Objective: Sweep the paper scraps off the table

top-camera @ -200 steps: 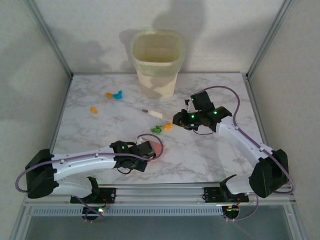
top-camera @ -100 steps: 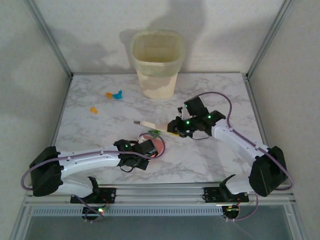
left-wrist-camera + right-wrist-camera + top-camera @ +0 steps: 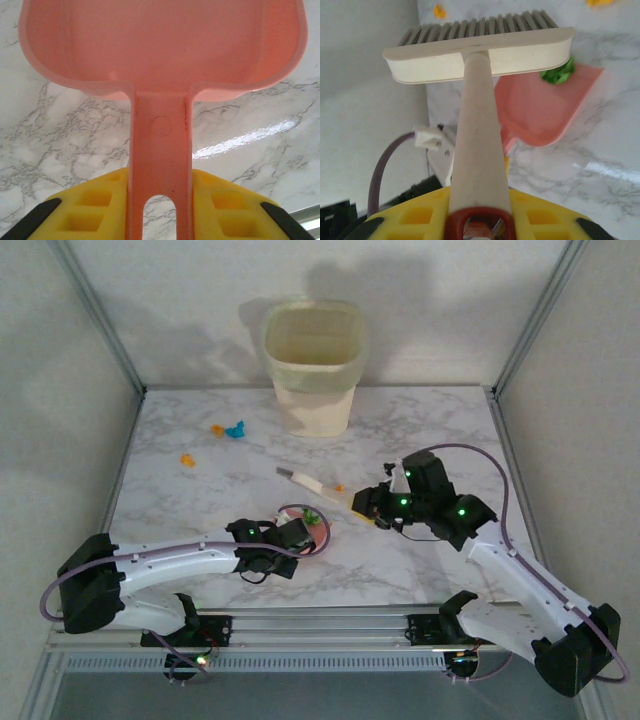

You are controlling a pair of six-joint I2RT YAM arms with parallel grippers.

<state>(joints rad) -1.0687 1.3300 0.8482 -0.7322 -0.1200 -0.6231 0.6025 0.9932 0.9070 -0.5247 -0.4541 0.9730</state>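
Stroke finished: green scrap [image 3: 312, 515] now lies in the dustpan [image 3: 318, 532]; right claw [image 3: 372, 504] has drawn back toward 3 o'clock.

Right claw is clamped tight on the brush [image 3: 310, 481] handle; I can't tell if the bristles touch. Left claw [image 3: 160, 200] is pinched on the dustpan handle, the pan low on the bench [image 3: 430, 430] and barely shifted. A second ago the green and orange bits lay together on bare marble; one orange bit [image 3: 340, 488] stayed behind beside the brush. The other paper scraps [image 3: 228, 429], orange and blue, sit well apart at 10 o'clock, left of the bin [image 3: 313, 365]. Judged: one scrap collected, most still to sweep.
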